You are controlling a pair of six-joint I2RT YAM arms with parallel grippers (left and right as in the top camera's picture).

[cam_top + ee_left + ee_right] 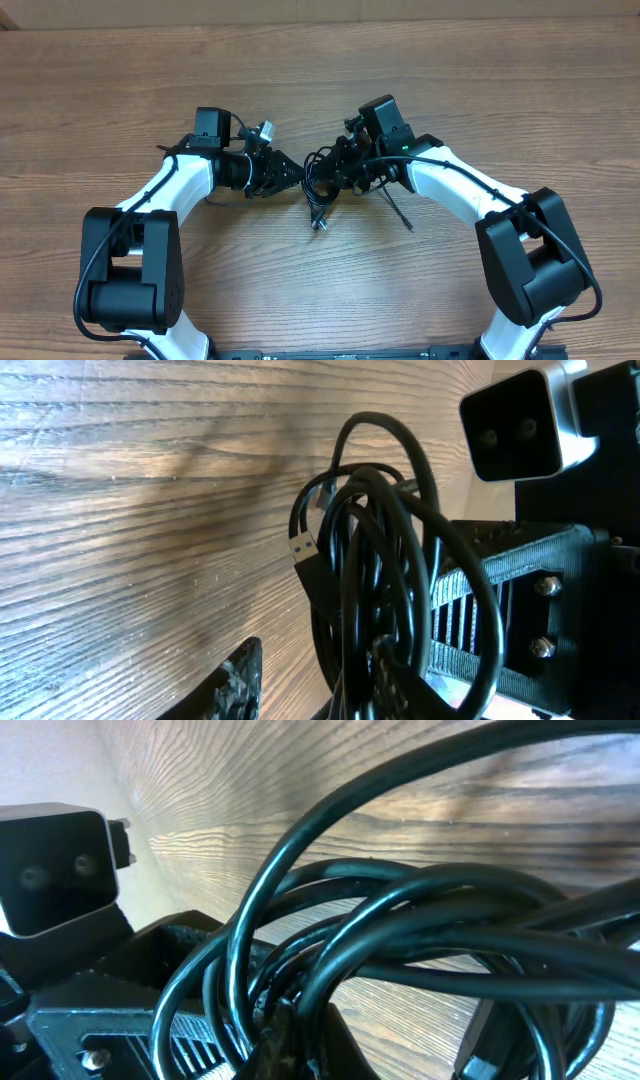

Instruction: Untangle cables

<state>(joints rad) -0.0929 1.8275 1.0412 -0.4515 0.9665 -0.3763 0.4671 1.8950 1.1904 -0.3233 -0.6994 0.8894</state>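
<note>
A: Where are the cables (318, 188) to be found?

B: They are seen bunched into a small black knot near the middle of the counter (320, 60), about halfway between its left and right edges. The knot is caught between the two end effectors.

A: How is the right end effector (336, 171) set?

B: It is closed tight, and strands of the cables are pinched in it. In its wrist view the loops are seen running down into the closed tips.

A: And the left end effector (292, 178)?

B: It is pointed at the knot from the left and is right beside it. One finger (238, 678) is seen with a small gap to the loops. Whether anything is gripped cannot be told.

A: Which way do the cables lie from it?

B: Straight ahead, toward the right edge. The loops are stood up across its path, and a USB plug (303, 550) with a silver end is turned toward it. One loose tail (320, 215) is laid toward the edge where the arm bases stand. A second tail (398, 210) is slanted off to the right of it.

A: What does the next move hang on?

B: Most likely on one strand being picked by the left side, since the knot is held by the right. A pull toward the left edge would be wanted.
</note>
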